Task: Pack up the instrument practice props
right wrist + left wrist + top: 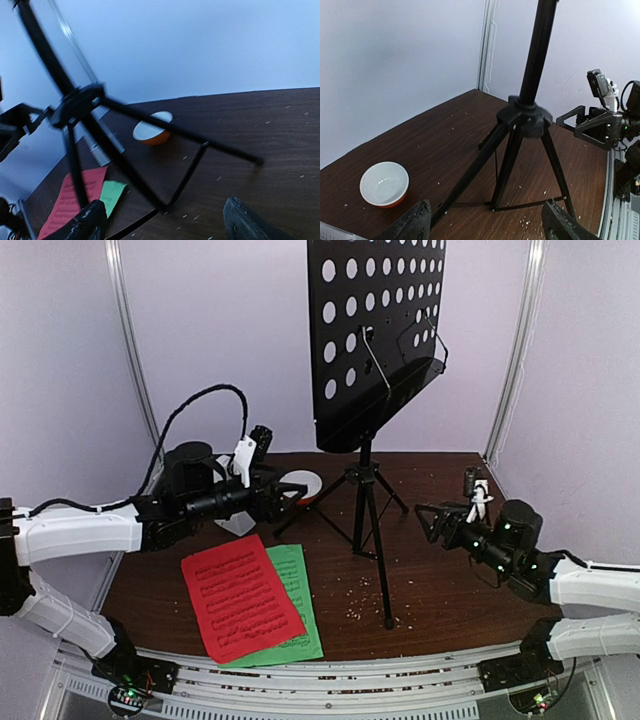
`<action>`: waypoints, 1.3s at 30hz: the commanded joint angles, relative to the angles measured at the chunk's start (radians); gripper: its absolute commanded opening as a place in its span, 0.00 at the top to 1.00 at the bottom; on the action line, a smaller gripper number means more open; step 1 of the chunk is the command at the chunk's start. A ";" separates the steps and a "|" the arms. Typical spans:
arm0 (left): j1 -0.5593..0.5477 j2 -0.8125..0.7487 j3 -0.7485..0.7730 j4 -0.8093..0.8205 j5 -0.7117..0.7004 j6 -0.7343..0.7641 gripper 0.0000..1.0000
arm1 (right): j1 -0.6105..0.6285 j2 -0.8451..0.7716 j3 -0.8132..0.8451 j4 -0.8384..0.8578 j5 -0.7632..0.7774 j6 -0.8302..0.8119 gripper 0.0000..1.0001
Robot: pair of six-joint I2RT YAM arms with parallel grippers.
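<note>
Left end effector [487, 225] open, empty, toward table's far-left corner. Music stand [365, 510] upright mid-table near far edge, pole vertical, between both arms. Right end effector [432, 518] open, empty, just right of its legs; both about equally near.

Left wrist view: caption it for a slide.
Open left fingers frame the tall black tripod music stand on the dark wooden table, white-and-orange bowl nearby.

Your left arm [90, 525] extends level from the left edge toward mid-frame, and your left gripper [272, 492] has its jaws spread wide, holding nothing. Your right arm [560, 580] extends from the lower right, with the right gripper [430, 518] spread wide too, empty.
</note>
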State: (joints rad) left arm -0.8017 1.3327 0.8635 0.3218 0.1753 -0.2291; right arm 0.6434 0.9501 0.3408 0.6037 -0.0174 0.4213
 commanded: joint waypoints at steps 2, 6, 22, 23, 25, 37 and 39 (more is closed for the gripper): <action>0.111 0.019 -0.072 -0.002 0.260 0.107 0.22 | 0.227 0.006 0.033 -0.194 0.086 0.023 0.17; 0.156 0.075 -0.067 -0.002 0.304 0.205 0.23 | 0.324 0.053 0.019 -0.177 0.155 0.031 0.18; 0.268 0.409 0.027 0.070 0.394 0.409 0.36 | 0.327 0.197 0.210 -0.187 0.335 0.061 0.25; 0.268 0.417 0.038 0.062 0.387 0.423 0.36 | 0.307 0.197 0.227 -0.180 0.303 0.052 0.25; 0.268 0.426 0.051 0.057 0.366 0.442 0.37 | 0.260 0.201 0.255 -0.143 0.214 0.025 0.24; 0.267 0.458 0.059 0.089 0.307 0.507 0.44 | 0.084 0.345 0.414 0.179 -0.142 -0.102 0.39; 0.268 0.469 0.069 0.087 0.309 0.511 0.47 | 0.065 0.375 0.440 0.224 -0.216 -0.113 0.41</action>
State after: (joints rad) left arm -0.5377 1.7676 0.8967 0.3744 0.4755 0.2424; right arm 0.7326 1.2850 0.7170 0.6827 -0.0624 0.3706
